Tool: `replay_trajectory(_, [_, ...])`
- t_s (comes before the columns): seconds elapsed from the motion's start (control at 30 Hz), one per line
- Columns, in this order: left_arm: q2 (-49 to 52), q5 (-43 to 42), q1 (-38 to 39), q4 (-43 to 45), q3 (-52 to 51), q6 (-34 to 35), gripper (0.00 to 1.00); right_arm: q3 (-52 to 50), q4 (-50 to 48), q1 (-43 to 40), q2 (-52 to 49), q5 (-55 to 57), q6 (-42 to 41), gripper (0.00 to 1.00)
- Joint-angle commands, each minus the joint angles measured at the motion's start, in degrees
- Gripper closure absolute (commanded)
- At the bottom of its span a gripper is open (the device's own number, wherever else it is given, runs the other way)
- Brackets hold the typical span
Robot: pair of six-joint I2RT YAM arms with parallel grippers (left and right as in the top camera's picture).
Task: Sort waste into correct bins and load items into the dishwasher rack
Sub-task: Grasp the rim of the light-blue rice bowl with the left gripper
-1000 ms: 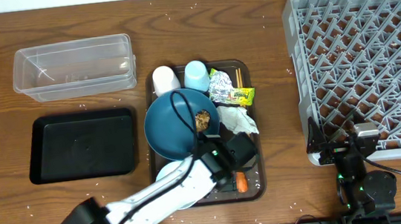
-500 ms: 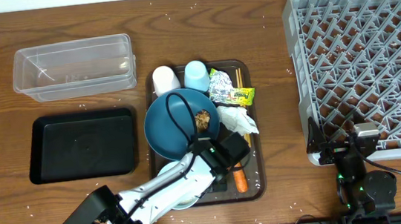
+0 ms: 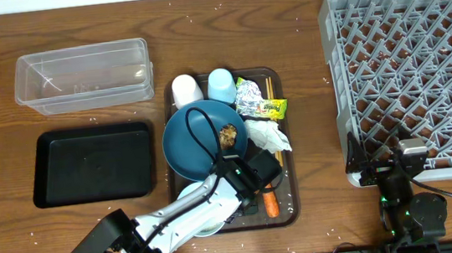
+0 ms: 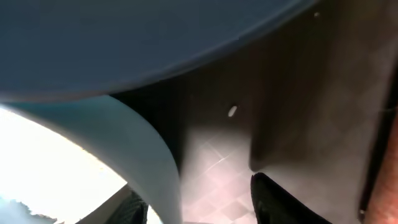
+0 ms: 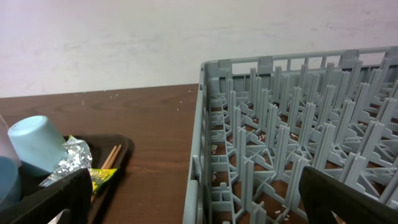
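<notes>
My left jaws are down in the near part of the brown tray [image 3: 292,214], between the dish [image 3: 193,134] and the carrot [image 3: 271,207]. From overhead my own arm [image 3: 194,218] covers them, so that view does not show whether they are parted or clenched. The left wrist view sits very close. The dish's dark-blue underside fills the top, and the bowl [image 4: 149,155] curves down at the left with its light-blue rim. One dark fingertip [image 4: 277,200] shows at the bottom over the brown tray's floor, with a rice grain [image 4: 231,111] beyond it. Even there I cannot tell whether they grip anything.

My right jaws hang wide apart, holding nothing, just off the near left corner of the rack [image 3: 409,65]. The right wrist view shows the rack's pegs from the side. At its left are the blue cup [image 5: 31,146], foil [image 5: 71,158], wrapper [image 5: 99,177] and chopsticks [image 5: 112,155].

Only overhead shows the lump [image 3: 229,134] on the dish, the white cup [image 3: 186,89], and the tissue [image 3: 271,137] right of the dish. It also shows the tub [image 3: 83,75] at far left, with the black tray [image 3: 93,163] nearer, both on the counter [image 3: 302,51].
</notes>
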State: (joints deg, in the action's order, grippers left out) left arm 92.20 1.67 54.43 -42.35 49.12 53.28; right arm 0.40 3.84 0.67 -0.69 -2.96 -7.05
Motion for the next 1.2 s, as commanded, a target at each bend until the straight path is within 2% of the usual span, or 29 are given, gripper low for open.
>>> replay_trajectory(0.0, [0.2,-0.1,0.0,0.1,-0.3,0.6,0.53,-0.1,0.2,0.4,0.3,0.0,0.3,0.01])
replay_trajectory(0.53, [0.3,-0.1,0.0,0.1,-3.6,0.7,0.76,-0.1,0.2,0.4,0.3,0.0,0.3,0.01])
replay_trajectory(0.63, [0.3,-0.1,0.0,0.1,-3.6,0.7,0.87,-0.1,0.2,0.4,0.3,0.0,0.3,0.01])
replay_trajectory(0.8, [-0.6,-0.2,0.0,-0.3,-3.5,0.6,0.94,-0.1,0.2,0.4,0.3,0.0,0.3,0.01])
replay_trajectory(1.17, [-8.5,-2.7,0.0,-1.0,-2.9,0.6,0.94,-0.1,0.2,0.4,0.3,0.0,0.3,0.01])
